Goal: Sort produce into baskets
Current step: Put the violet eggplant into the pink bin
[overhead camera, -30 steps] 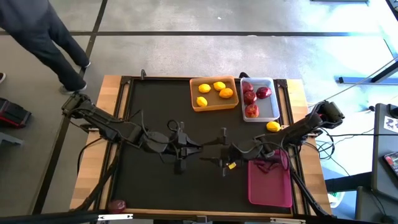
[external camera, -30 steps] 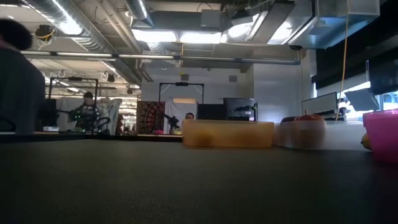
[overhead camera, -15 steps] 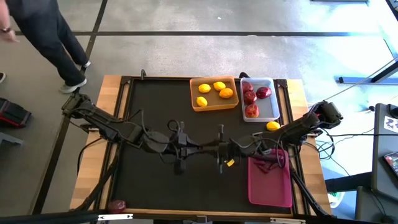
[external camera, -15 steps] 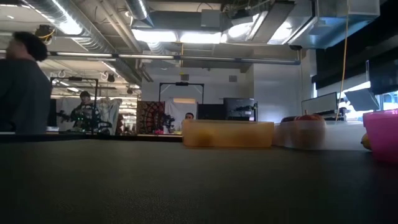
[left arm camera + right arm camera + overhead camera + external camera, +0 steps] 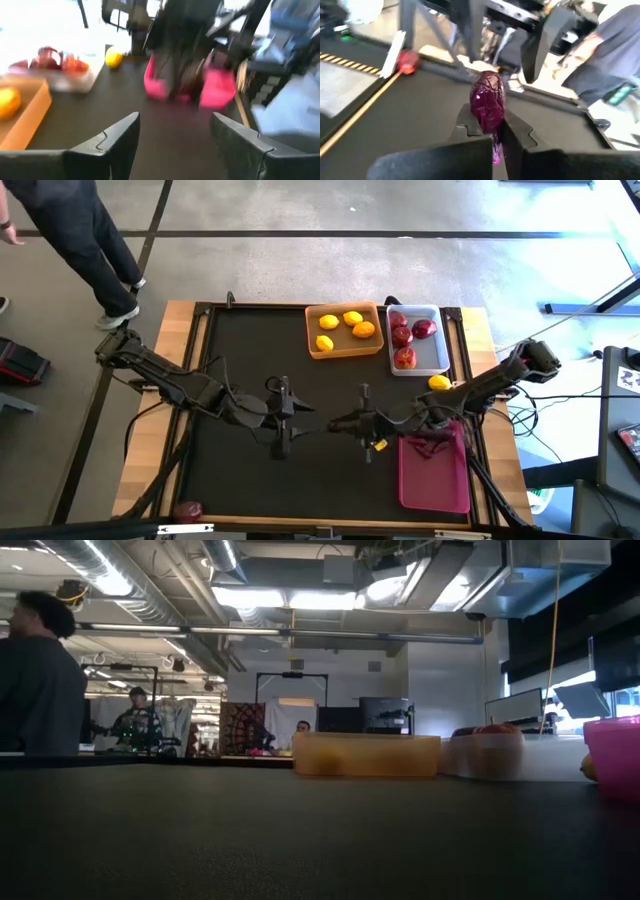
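Over the table's middle my right gripper (image 5: pixel 333 423) (image 5: pixel 489 127) is shut on a dark purple, wrinkled piece of produce (image 5: pixel 489 102). My left gripper (image 5: pixel 303 423) (image 5: pixel 172 120) faces it from the left, open, with nothing between its fingers. At the far edge an orange basket (image 5: pixel 312 340) holds lemons (image 5: pixel 329 322) and an orange citrus (image 5: pixel 363 330). The white basket (image 5: pixel 432 358) beside it holds red apples (image 5: pixel 402 336). A pink basket (image 5: pixel 434 480) stands at the near right. One lemon (image 5: pixel 439 383) lies on the table. My right gripper pinches the purple piece between its two fingers by the end nearest the wrist (image 5: pixel 491 125). The fingers come about level from the table's right. The rest of the piece sticks out past the fingertips, clear of the table.
A red fruit (image 5: pixel 187 509) lies at the table's near left corner. Dark pieces (image 5: pixel 430 438) lie in the pink basket's far end. The black mat (image 5: pixel 250 340) is bare on its left half. A person (image 5: pixel 70 240) stands on the floor beyond the far left corner.
Half a second ago the two grippers stood tip to tip over the table's middle; now a small gap shows between them. The person beyond the far left corner has stayed in place.
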Controlling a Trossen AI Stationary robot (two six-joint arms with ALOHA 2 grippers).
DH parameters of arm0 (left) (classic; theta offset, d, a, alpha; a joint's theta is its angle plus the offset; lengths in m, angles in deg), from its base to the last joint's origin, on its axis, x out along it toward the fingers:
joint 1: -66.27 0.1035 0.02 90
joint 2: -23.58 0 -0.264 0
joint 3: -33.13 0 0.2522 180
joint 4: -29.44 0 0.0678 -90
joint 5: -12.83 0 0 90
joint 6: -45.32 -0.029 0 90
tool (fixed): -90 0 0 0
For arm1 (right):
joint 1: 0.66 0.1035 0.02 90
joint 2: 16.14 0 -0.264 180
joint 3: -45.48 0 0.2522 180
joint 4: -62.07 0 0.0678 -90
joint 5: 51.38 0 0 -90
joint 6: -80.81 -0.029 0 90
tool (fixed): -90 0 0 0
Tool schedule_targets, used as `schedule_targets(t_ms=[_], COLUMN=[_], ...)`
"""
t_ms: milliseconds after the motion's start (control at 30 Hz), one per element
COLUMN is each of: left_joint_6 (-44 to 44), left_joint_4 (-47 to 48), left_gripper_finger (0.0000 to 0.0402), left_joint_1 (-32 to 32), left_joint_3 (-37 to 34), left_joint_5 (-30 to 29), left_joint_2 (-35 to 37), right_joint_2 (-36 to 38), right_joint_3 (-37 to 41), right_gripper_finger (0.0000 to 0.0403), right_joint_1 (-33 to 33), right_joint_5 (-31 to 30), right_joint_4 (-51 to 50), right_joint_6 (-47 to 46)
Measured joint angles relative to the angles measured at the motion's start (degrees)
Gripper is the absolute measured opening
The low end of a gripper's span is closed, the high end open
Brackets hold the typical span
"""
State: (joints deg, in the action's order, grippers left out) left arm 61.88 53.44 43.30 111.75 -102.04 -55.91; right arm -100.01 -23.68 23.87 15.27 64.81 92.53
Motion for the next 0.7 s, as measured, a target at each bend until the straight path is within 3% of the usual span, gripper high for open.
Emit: schedule_targets(t_ms=[300,533,700], left_joint_6=[7.28,7.54,6.99], left_joint_4=[11.86,12.3,12.3], left_gripper_finger=[0.0233,0.0231,0.0231], left_joint_1=[-0.66,-0.66,-0.29], left_joint_3=[0.0,0.0,0.0], left_joint_5=[0.1,0.1,0.1], left_joint_2=[0.28,0.28,0.28], right_joint_2=[9.56,11.87,11.62], right_joint_3=[-0.04,-0.07,-0.07], right_gripper_finger=[0.0011,0.0011,0.0012], right_joint_1=[8.2,14.36,18.97], right_joint_5=[0.51,7.34,10.35], right_joint_4=[-26.66,-47.3,-55.97], right_joint_6=[-13.2,-37.12,-54.44])
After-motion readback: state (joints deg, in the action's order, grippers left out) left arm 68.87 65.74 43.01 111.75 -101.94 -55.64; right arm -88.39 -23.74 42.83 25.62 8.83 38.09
